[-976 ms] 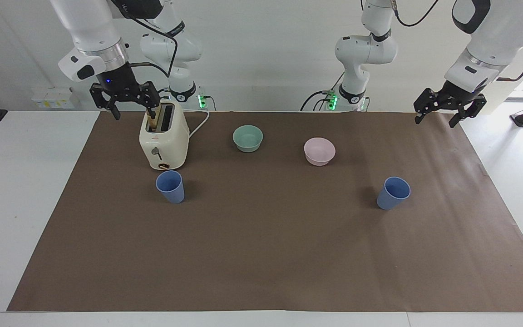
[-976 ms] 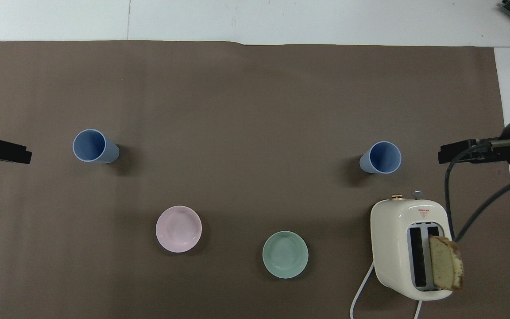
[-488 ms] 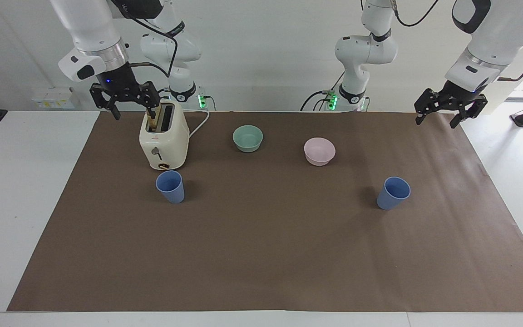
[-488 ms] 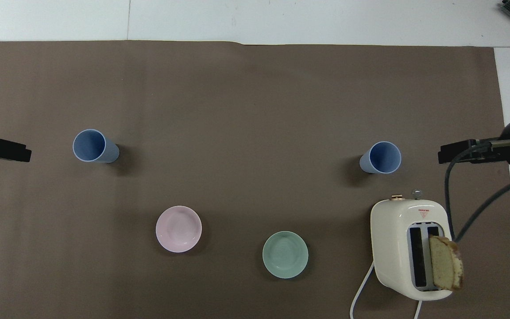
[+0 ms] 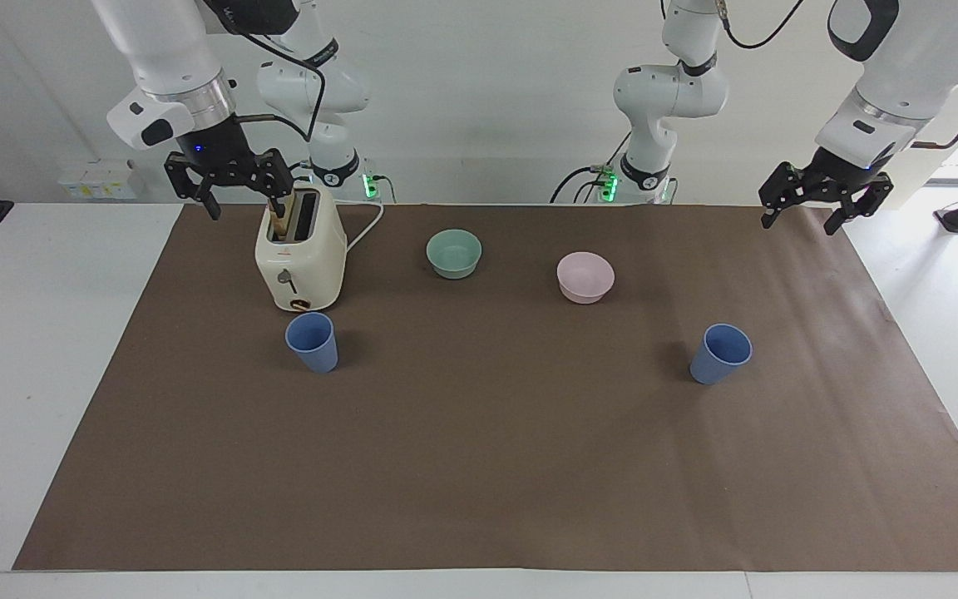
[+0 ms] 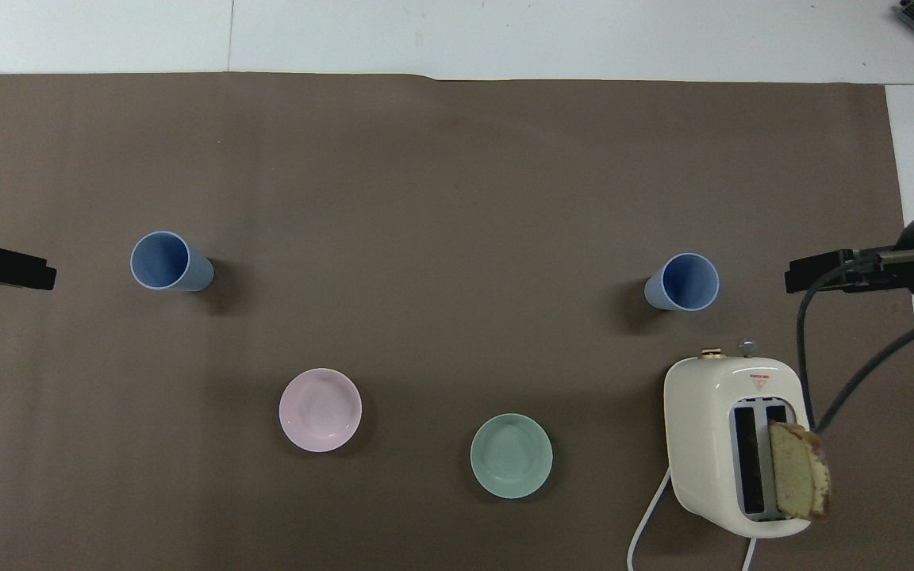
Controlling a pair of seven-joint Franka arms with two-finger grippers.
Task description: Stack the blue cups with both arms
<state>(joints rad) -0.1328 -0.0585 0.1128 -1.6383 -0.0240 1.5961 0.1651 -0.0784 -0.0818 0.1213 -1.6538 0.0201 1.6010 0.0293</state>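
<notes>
A white surface (image 5: 46, 349) carries a wide sheet of brown paper (image 5: 496, 466) that covers most of it, leaving white margins at both ends and along the edge farthest from the robots. A plain white wall (image 5: 479, 108) rises at the robots' end, and power outlets with green lights (image 5: 608, 185) sit at the arm bases.

Two blue cups stand upright on the paper, mouths up and well apart. One blue cup (image 5: 311, 341) (image 6: 683, 281) stands toward the right arm's end, just beside the cream toaster (image 5: 300, 254) (image 6: 735, 444) and farther from the robots than it. The other blue cup (image 5: 721, 353) (image 6: 167, 262) stands toward the left arm's end, alone on bare paper.

The toaster holds a slice of bread (image 6: 800, 469) upright in one slot, and its white cord (image 5: 367, 223) runs toward the wall. A teal-green bowl (image 5: 454, 253) (image 6: 511, 455) and a pink bowl (image 5: 585, 276) (image 6: 320, 409) sit side by side between the toaster and the left arm's end, nearer to the robots than either cup.

The right hand (image 5: 229, 187) (image 6: 810, 277) hangs released over the toaster's end of the paper, fingers spread and grasping nothing. The left hand (image 5: 822, 200) (image 6: 9, 270) hangs over the paper at its own end, likewise released and empty. Both arms wait clear of the cups.
</notes>
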